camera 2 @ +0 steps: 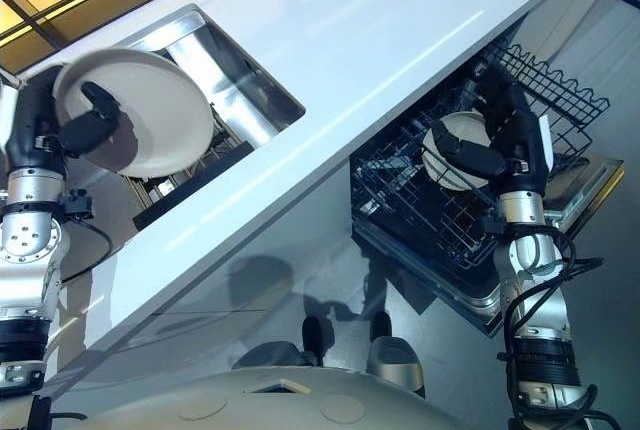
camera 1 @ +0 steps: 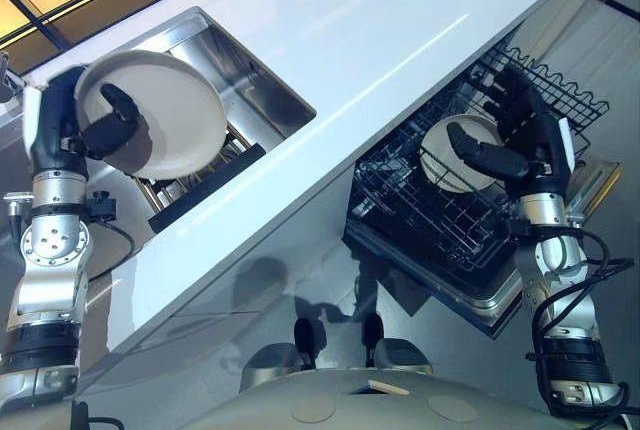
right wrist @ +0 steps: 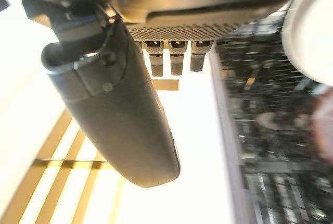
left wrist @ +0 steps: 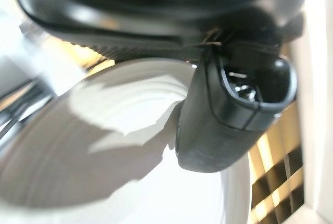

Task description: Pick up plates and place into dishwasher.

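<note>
Left hand (camera 1: 100, 130) raised over the steel sink (camera 1: 255, 75), clamped on a large cream plate (camera 1: 165, 110): thumb pressed across the plate's face, fingers hidden behind its rim. Plate held tilted, face toward the camera, clear of the black drying rack (camera 1: 200, 185) lying in the sink below it. Same grip seen in the left wrist view, thumb (left wrist: 234, 114) lying on the pale plate (left wrist: 104, 161) with its shadow falling across the ridged surface.

White bench (camera 1: 380, 50) running diagonally through the middle, sink sunk into its left part, the rest bare and glossy.

Below the bench's right edge, dishwasher pulled open, its dark wire basket (camera 1: 440, 215) extended outward. Smaller cream plate (camera 1: 455, 155) lying in that basket among the wires, roughly flat.

Right hand (camera 1: 520, 145) hovering at the basket just beside the smaller plate, fingers straight and spread toward the upper wire basket (camera 1: 560, 90), thumb stretched across in front of the plate. Unclear from the head views whether the thumb touches it. In the right wrist view, thumb (right wrist: 119, 109) extended and the fingers (right wrist: 177, 57) uncurled, gripping nothing, the plate's pale rim (right wrist: 307, 31) off to one side over the blurred rack.
</note>
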Controlling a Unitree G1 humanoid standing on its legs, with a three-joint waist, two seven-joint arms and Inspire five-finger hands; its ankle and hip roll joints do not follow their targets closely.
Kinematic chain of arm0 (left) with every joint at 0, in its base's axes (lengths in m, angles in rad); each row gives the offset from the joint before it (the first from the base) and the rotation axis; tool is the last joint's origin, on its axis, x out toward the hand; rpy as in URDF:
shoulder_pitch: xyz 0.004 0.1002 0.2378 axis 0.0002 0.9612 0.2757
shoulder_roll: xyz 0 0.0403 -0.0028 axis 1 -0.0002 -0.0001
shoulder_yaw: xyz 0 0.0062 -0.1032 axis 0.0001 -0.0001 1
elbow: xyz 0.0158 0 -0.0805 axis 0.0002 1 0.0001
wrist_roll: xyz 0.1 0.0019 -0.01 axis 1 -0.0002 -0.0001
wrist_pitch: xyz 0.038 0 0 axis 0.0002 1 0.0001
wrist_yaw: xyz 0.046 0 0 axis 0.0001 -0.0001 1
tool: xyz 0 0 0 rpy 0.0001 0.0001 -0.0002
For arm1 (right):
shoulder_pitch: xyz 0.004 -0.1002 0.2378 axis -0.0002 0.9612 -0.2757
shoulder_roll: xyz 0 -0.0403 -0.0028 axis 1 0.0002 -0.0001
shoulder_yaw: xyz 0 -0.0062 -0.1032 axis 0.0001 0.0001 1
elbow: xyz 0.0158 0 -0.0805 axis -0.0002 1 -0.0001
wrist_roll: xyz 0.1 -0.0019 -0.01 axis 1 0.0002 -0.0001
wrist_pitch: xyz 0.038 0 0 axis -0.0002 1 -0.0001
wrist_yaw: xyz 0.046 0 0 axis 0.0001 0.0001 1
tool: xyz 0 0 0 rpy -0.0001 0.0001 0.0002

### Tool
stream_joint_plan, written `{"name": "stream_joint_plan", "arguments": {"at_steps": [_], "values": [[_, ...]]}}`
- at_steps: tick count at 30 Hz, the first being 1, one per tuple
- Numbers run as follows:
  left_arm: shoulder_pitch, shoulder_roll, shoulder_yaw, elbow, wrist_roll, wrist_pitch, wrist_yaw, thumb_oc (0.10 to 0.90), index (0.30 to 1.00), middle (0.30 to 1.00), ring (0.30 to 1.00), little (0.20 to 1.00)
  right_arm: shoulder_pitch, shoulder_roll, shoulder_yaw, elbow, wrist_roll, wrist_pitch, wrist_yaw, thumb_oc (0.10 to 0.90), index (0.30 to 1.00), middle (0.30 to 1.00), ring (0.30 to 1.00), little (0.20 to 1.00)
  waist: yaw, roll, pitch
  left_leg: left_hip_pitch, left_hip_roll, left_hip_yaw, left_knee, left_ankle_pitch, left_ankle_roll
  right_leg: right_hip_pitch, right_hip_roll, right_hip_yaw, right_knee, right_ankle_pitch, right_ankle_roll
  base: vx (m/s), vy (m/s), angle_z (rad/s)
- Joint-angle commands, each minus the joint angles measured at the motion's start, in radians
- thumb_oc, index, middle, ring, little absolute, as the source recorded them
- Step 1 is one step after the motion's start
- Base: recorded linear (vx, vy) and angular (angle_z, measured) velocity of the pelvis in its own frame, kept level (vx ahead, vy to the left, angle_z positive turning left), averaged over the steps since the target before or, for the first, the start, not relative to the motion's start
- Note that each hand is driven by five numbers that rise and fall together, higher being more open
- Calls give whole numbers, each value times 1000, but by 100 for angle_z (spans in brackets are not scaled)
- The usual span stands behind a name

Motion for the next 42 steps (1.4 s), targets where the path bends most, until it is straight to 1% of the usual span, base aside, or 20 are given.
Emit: {"name": "stream_joint_plan", "arguments": {"at_steps": [1,3,5,9,15,20,23,26,30,35,42], "values": [[-128,58,63,-99,171,-165,247,100,300,300,300,200,-125,-23,-22,-144,-8,-165,20,800,900,900,900,900,-2,4,-129,-5,-42,-22,59,-137,28,-53,37,-18,167,-165,27,-7,-134,5],[-149,25,30,-116,235,-187,311,100,300,300,300,200,-140,-31,-6,-162,-8,-155,59,800,900,900,900,900,-1,-2,-133,-3,-38,-26,61,-137,21,-47,42,-26,166,-169,22,-3,-128,4],[-168,7,2,-142,293,-194,354,100,300,300,300,200,-154,-41,17,-174,11,-140,98,800,900,900,900,900,2,-7,-138,-2,-33,-30,61,-136,14,-41,47,-32,164,-172,17,5,-124,7],[-216,-21,-63,-167,362,-209,397,100,300,300,300,200,-193,-48,69,-189,54,-105,172,800,900,900,900,900,6,-15,-146,-1,-25,-41,65,-132,0,-29,57,-45,159,-176,5,15,-130,7],[-293,-47,-192,-157,410,-215,405,100,300,300,300,200,-280,-26,171,-187,113,-62,213,800,900,900,900,900,14,-19,-148,-5,-15,-53,79,-131,-15,-15,65,-63,156,-183,-6,-4,-97,10],[-345,-66,-285,-142,432,-196,391,100,300,300,300,200,-347,1,244,-155,163,-25,222,800,900,900,900,900,20,-21,-148,-9,-11,-59,92,-132,-22,-8,70,-71,155,-186,-13,-17,-74,5],[-371,-80,-344,-116,446,-200,389,100,300,300,300,200,-383,23,284,-134,217,13,229,800,900,900,900,900,24,-22,-149,-9,-7,-63,93,-129,-27,-2,74,-75,154,-188,-17,-5,-62,6],[-379,-90,-377,-106,446,-200,375,100,300,300,300,200,-394,39,302,-124,266,47,243,800,900,900,900,900,25,-22,-149,-9,-4,-65,91,-125,-30,1,77,-78,152,-188,-19,1,-42,5],[-390,-105,-416,-84,441,-202,360,100,300,300,300,200,-404,64,332,-109,292,80,253,800,900,900,900,900,28,-24,-147,-10,-1,-68,92,-121,-33,4,79,-81,150,-189,-22,3,-29,3],[-396,-130,-462,-41,412,-223,340,100,300,300,300,200,-415,83,366,-86,290,99,257,800,900,900,900,900,28,-25,-146,-11,3,-69,91,-116,-36,9,83,-82,144,-187,-24,8,-22,3],[-402,-157,-506,-36,383,-249,310,100,300,300,300,200,-424,93,401,-64,275,123,267,800,900,900,900,900,30,-26,-144,-13,5,-72,90,-112,-37,11,84,-82,139,-184,-26,0,0,0]]}}
